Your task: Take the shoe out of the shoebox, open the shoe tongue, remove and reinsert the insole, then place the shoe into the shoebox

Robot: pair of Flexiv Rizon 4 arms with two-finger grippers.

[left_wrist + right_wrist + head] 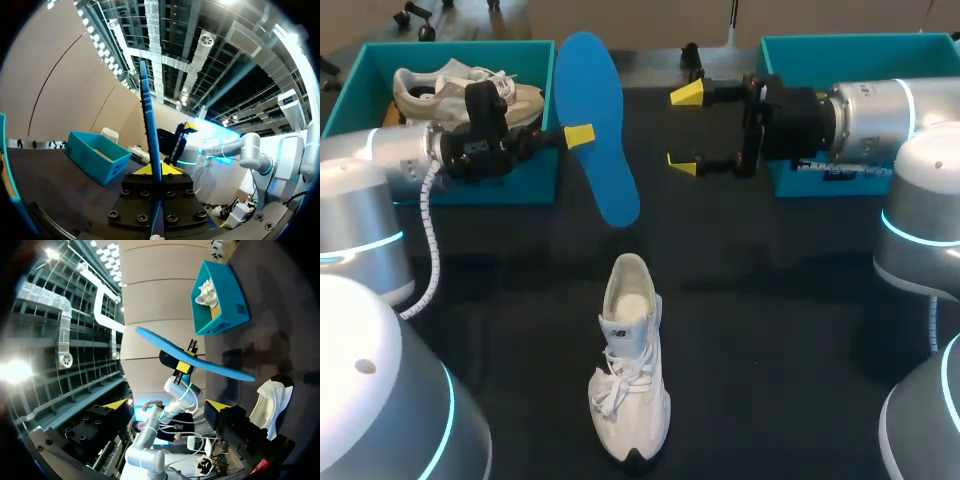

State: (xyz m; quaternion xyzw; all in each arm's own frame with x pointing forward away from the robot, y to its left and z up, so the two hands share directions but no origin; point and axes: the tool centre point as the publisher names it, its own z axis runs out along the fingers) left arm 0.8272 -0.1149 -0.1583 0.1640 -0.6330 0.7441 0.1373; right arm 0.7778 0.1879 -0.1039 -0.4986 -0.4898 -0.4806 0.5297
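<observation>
Lying on the black table (790, 300), toe toward the robot, the white shoe (630, 370) sits clear of both teal shoeboxes (440, 190). The left gripper (578, 136) pinches the blue insole (597, 130) aloft; the right gripper (685, 128) gapes wide nearby. Both wrist views show the insole edge-on.

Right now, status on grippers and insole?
Left gripper shut on blue insole, held aloft. Right gripper open, empty. White shoe on table, nothing blocking its opening.
</observation>
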